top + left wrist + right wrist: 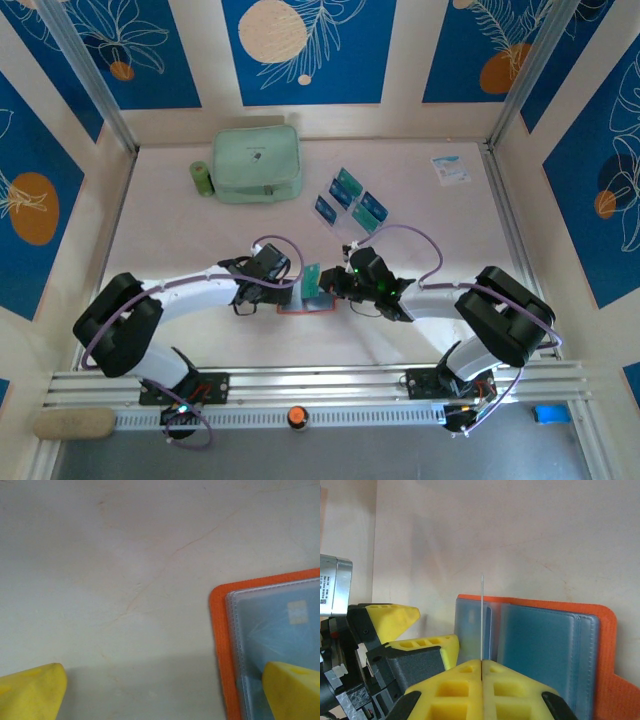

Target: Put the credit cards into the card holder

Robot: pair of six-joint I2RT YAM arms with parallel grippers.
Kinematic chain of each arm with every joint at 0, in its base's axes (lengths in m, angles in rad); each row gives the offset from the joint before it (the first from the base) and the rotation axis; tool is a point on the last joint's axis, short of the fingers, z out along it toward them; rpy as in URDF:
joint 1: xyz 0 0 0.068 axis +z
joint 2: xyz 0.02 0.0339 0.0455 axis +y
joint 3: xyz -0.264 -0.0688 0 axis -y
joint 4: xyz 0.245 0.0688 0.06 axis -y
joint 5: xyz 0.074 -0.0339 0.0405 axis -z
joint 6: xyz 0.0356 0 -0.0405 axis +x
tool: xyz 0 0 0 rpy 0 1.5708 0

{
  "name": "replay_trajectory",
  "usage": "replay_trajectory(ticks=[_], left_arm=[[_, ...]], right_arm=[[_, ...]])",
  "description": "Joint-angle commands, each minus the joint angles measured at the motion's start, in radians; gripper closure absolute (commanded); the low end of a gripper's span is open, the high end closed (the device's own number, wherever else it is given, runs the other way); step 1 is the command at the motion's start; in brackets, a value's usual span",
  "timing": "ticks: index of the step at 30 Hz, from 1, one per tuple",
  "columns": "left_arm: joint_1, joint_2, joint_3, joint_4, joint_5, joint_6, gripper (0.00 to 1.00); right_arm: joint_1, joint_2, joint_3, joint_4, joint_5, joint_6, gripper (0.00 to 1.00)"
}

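The orange card holder [300, 308] lies open on the table between the two arms, its clear sleeves up [545, 650]. One teal credit card [312, 282] stands on edge over the left sleeve, seen edge-on [481, 615], with my right gripper [481, 662] shut on it. My left gripper [165, 680] is open beside the holder's left edge [220, 645]. One of its yellow fingers [295, 690] rests on the sleeve and the other [30, 690] is over bare table. Four more credit cards [347, 187] lie further back on the table.
A mint-green zip pouch [257, 163] and a green roll [202, 178] sit at the back left. A white-and-blue leaflet [451, 168] lies at the back right. Metal rails run along the near edge and both sides.
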Motion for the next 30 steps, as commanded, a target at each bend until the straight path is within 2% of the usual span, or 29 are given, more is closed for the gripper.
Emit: replay_trajectory(ticks=[1,30], left_arm=[[-0.012,0.008,-0.016,-0.018,-0.02,-0.005,0.0],[-0.01,0.002,-0.029,-0.011,-0.018,-0.01,0.0]], right_arm=[[0.0,0.02,0.008,0.034,-0.001,0.002,1.0],[0.014,0.071,-0.037,0.089,-0.012,0.03,1.0]])
